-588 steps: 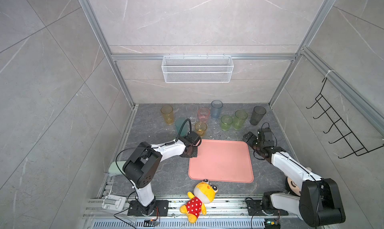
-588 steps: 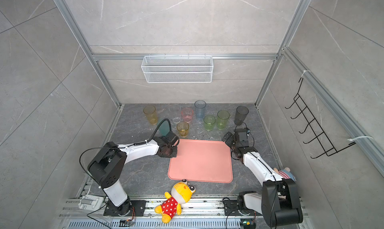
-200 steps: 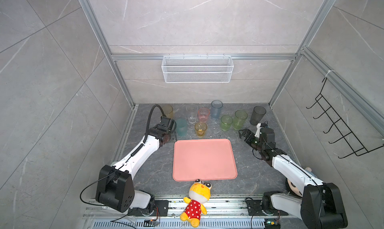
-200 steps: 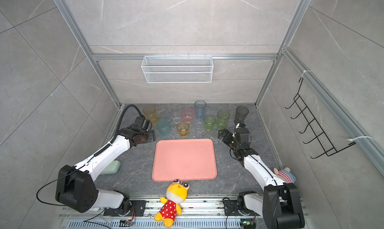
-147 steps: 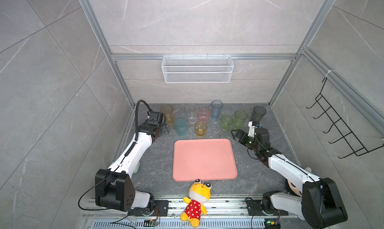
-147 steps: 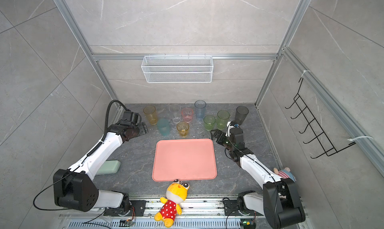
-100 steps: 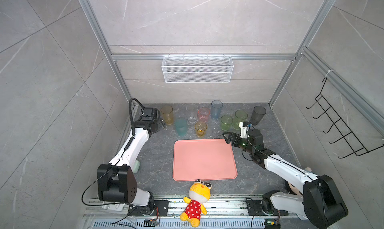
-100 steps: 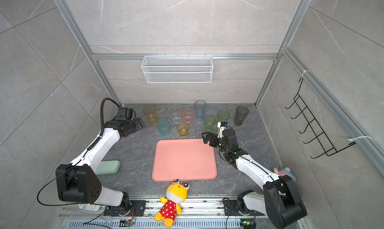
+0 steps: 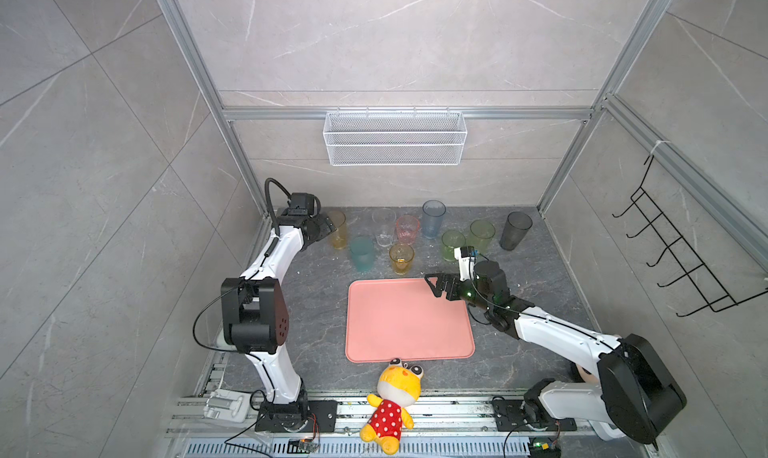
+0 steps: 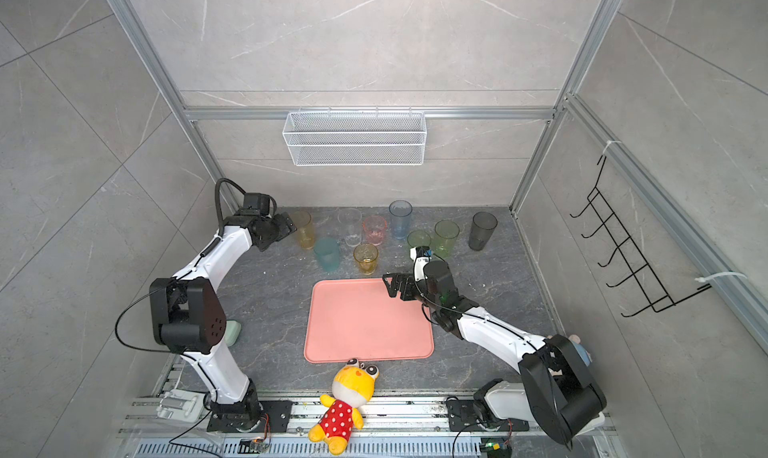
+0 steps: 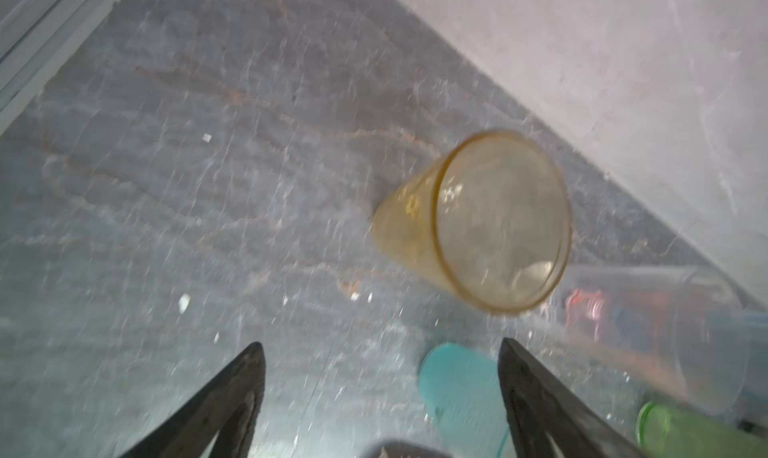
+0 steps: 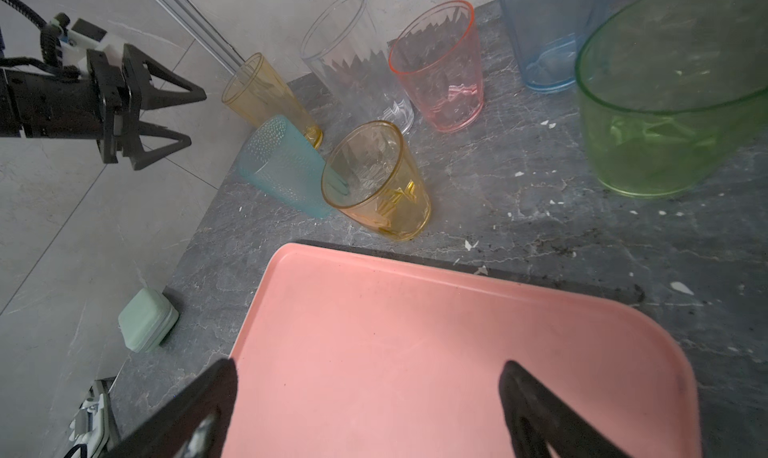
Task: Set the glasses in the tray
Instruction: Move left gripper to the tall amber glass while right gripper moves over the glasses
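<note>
Pink tray (image 9: pixel 409 323), glasses (image 9: pixel 407 229) beyond far rim

A salmon-pink tray (image 9: pixel 409 318), flat, low-rimmed and empty, lay on the grey bench (image 9: pixel 316 310). Nine translucent tumblers (image 10: pixel 374 230) stood upright off it, clustered at its 12 o'clock. A short amber glass (image 9: pixel 401 258) and a teal glass (image 9: pixel 361 254) stood nearest its far edge. Behind them ran a tall yellow glass (image 9: pixel 337 229) at 11 o'clock, then a clear glass (image 9: pixel 383 227), a pink glass (image 9: pixel 407 230) and a tall blue glass (image 9: pixel 433 219). A short green glass (image 9: pixel 452 244), a taller green glass (image 9: pixel 482 235) and a smoky grey glass (image 9: pixel 514 230) stood toward 1 o'clock.
</note>
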